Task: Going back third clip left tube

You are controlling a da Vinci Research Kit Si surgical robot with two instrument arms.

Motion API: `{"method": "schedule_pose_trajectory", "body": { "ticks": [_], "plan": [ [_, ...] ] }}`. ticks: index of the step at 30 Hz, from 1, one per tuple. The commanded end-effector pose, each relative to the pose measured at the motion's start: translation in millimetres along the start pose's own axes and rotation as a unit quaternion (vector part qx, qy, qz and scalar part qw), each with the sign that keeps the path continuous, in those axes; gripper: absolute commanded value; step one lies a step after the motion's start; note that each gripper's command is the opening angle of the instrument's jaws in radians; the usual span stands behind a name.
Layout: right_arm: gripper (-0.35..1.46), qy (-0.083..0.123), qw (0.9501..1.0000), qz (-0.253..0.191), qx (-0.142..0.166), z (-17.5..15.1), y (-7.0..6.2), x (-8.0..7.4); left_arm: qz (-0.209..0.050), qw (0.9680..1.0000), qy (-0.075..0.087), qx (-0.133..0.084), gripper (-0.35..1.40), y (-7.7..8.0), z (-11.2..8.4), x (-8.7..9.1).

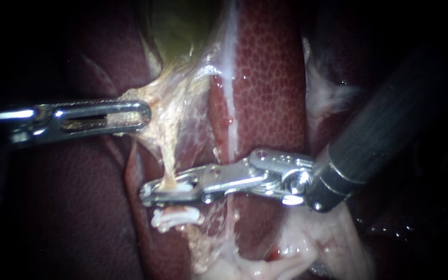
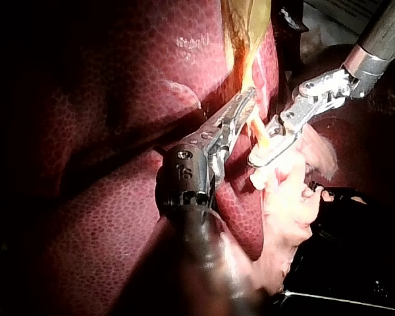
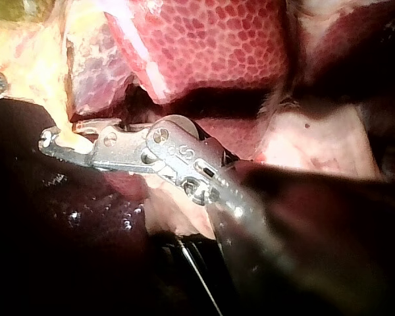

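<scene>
Nearest, pale tissue (image 1: pixel 296 249) was seen at the right. Left of it, two near clips (image 1: pixel 175 218), white, were seated side by side across the left tube (image 1: pixel 168 155). Just beyond them, the right instrument (image 1: pixel 163 187), entering from the right, was laid across the same tube, its jaws narrowly parted and astride it. A third clip (image 1: pixel 181 182) lay between those jaws. No squeeze on it could be made out, so it was judged to be released and to be the task's clip. Three clips were thus counted.

The tube's long axis ran near to far and the jaws' axis left to right, the two crossing at about a right angle. The third clip therefore lay toward the left, tip end of the jaws. The retreat was judged to call for a straight pull rightward along the shaft, with the jaws kept off all three clips. Of the two instruments, the right was the closer to the clips.

Farther along the tube, the left instrument (image 1: pixel 137 115) was closed on the left edge of the web (image 1: pixel 177 111) of tissue, which was drawn taut leftward. A paler strand (image 1: pixel 230 114), possibly a second tube, was noted right of the web. Farthest lay the one gallbladder (image 1: pixel 182 31), over the liver (image 1: pixel 270 93).
</scene>
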Motion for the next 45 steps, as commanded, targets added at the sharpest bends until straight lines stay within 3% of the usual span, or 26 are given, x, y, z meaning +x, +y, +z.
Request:
{"method": "schedule_pose_trajectory", "body": {
  "ticks": [1, 7, 10, 12, 15, 17, 26, 36, 45],
  "plan": [
    [-0.35, 0.0, 1.0, 0.001, 0.001, 0.0, -0.1, 0.1, 0.0, 1.0, 0.0, 0.0, -0.35, 0.0, 0.0, 0.0],
    [-0.35, 0.0, 1.0, 0.001, 0.001, 0.0, -0.1, 0.0, 0.0, 1.0, 0.0, 0.0, -0.35, 0.0, 0.0, 0.0],
    [0.18, 0.002, 1.0, 0.005, -0.004, 0.1, 0.0, 0.5, 0.0, 1.0, 0.0, 0.0, -0.35, 0.0, 0.0, 0.0],
    [0.42, 0.003, 0.9998, -0.015, -0.016, 0.0, 0.0, 0.9, 0.0, 1.0, 0.0, 0.0, -0.35, 0.0, 0.0, 0.0],
    [0.56, 0.022, 0.9983, -0.036, -0.041, -0.3, 0.1, 1.6, 0.0, 1.0, 0.0, 0.0, -0.35, 0.0, 0.0, 0.0],
    [0.6, 0.033, 0.9971, -0.045, -0.053, -0.8, 0.1, 1.9, 0.0, 1.0, 0.0, 0.0, -0.35, 0.0, 0.0, 0.0],
    [0.6, 0.032, 0.996, -0.061, -0.057, -5.2, -0.9, 2.2, 0.0, 1.0, -0.001, -0.001, -0.35, 0.0, 0.0, 0.0],
    [0.6, 0.028, 0.9944, -0.082, -0.059, -11.8, -3.4, 1.5, 0.0, 1.0, -0.001, -0.001, -0.35, 0.0, 0.0, 0.0],
    [0.6, 0.024, 0.9925, -0.098, -0.068, -17.6, -6.1, 3.9, 0.0, 1.0, -0.001, -0.001, -0.35, 0.0, 0.2, 0.0]
  ]
}}
